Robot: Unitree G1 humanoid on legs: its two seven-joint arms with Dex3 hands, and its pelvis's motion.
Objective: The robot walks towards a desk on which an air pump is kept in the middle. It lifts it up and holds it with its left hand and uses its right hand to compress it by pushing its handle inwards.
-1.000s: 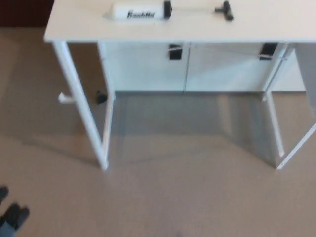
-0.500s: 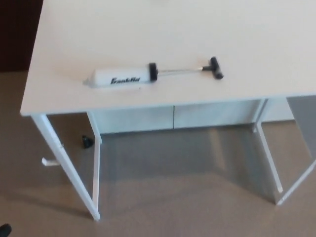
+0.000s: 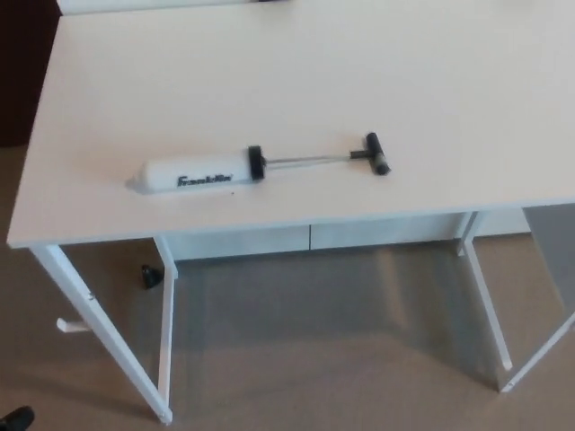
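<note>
The white tabletop (image 3: pixel 296 90) fills the upper part of the head view, its near edge running across the middle of the picture. One item lies on it: an air pump (image 3: pixel 260 167), resting flat on its side, lengthwise from left to right and close to the near edge.

The pump's white barrel (image 3: pixel 193 176) is at the left, with a rounded tip pointing left and the black lettering "Franklin" along its side. A black collar (image 3: pixel 256 163) closes the barrel's right end. From the collar a thin metal rod (image 3: pixel 305 161) runs out to the right, fully drawn out, and ends in a black T-shaped handle (image 3: pixel 377 153) that lies crosswise to the rod. The pump touches nothing except the surface under it.

Beneath the tabletop, white legs (image 3: pixel 165 341) stand on a beige carpeted floor (image 3: pixel 314 359), and white panels (image 3: pixel 310 238) with a vertical seam sit behind them. A small dark object (image 3: pixel 151 276) lies on the floor near the left legs; its kind cannot be told. A dark fingertip of the left hand shows at the bottom left corner.

Only a fingertip of the left hand appears, and the right hand is out of view, so neither hand's state can be told; nothing grips the pump.
</note>
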